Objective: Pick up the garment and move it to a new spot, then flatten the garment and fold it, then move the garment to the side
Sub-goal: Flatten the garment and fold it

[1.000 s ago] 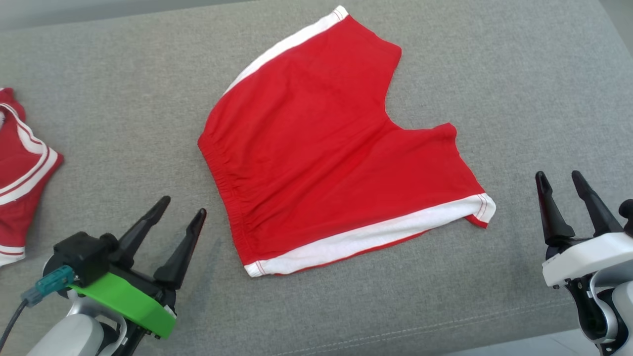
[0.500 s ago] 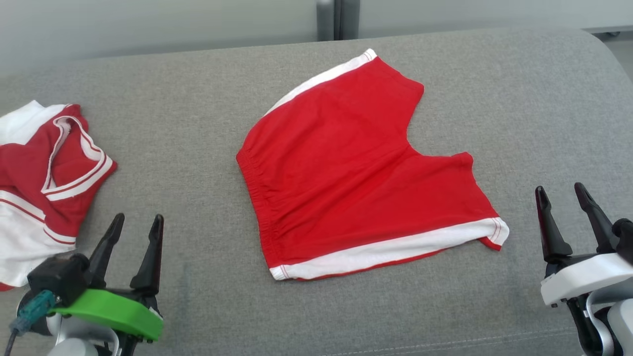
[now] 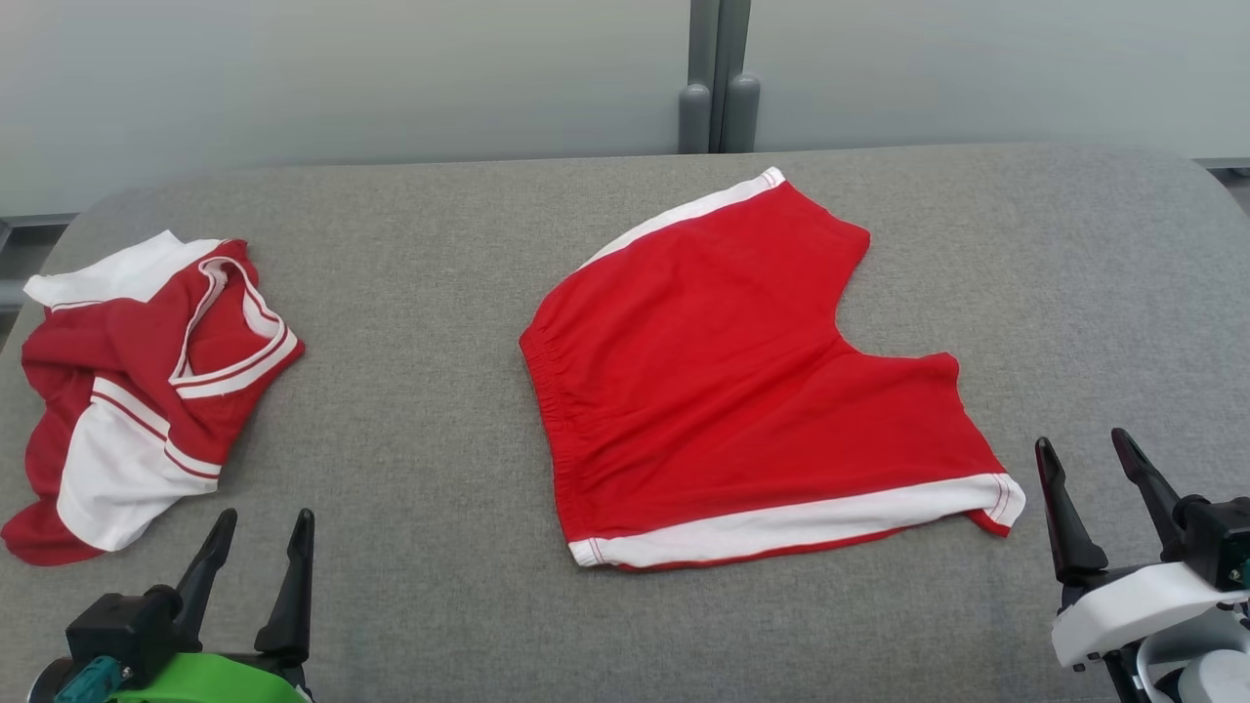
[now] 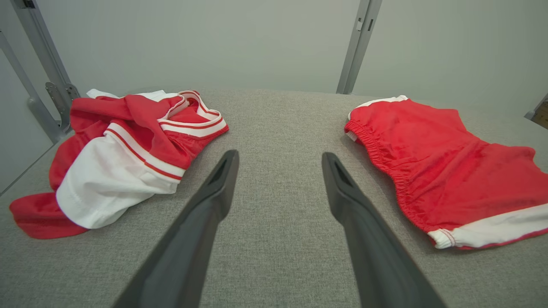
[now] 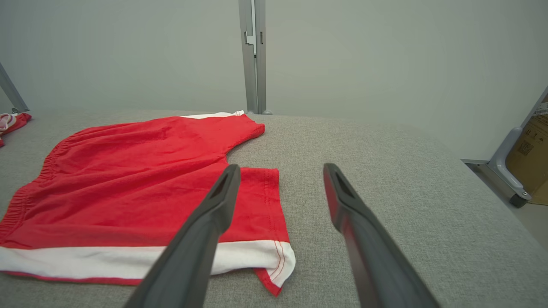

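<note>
1. As my head tips up, the whole view slides. The pale wall (image 3: 342,78) behind the bench (image 3: 420,420) comes in, and the crumpled red-and-white jersey (image 3: 137,391) at my far left now shows whole. That is the camera shifting, not the cloth.
2. The red shorts (image 3: 752,381) keep the outline they had a second ago. They lie spread flat near the middle of the bench, gathered waistband toward my left and white bands along both sides, not yet folded.
3. My left claw (image 3: 268,515) seems to have drawn off from the waistband. It now points at bare bench between jersey and shorts, fingers apart and holding nothing.
4. My right claw (image 3: 1081,439) hangs near the shorts' near right corner, also apart and empty.
5. I judge the flattening done and the fold next — both claws must go back to an edge.
</note>
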